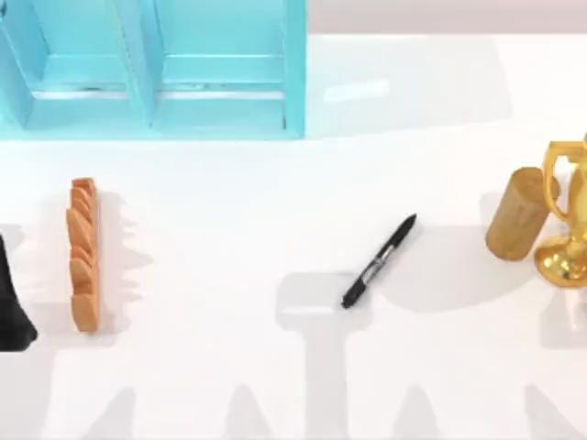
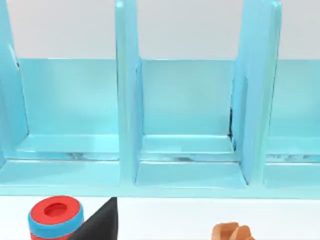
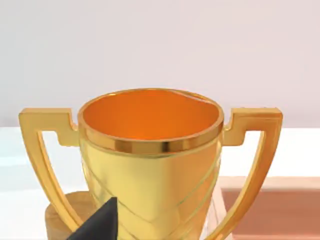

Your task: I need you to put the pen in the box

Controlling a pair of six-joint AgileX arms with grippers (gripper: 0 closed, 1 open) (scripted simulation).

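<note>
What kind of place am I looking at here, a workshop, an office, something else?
Most likely a computer-rendered test tabletop, not a real room: a plain white table holds unrelated props, namely a blue compartmented box, a black pen, a gold trophy and an orange ridged bar.

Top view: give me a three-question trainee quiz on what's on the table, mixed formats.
1. True or false: the pen lies inside the blue box.
2. Which thing lies nearest the top view's left edge? A) orange ridged bar B) tan cylinder C) gold trophy
3. Fill in: the tan cylinder is right beside the gold ____.

Key: 1 false, it lies on the white table, apart from the box. 2 A. 3 trophy.
</note>
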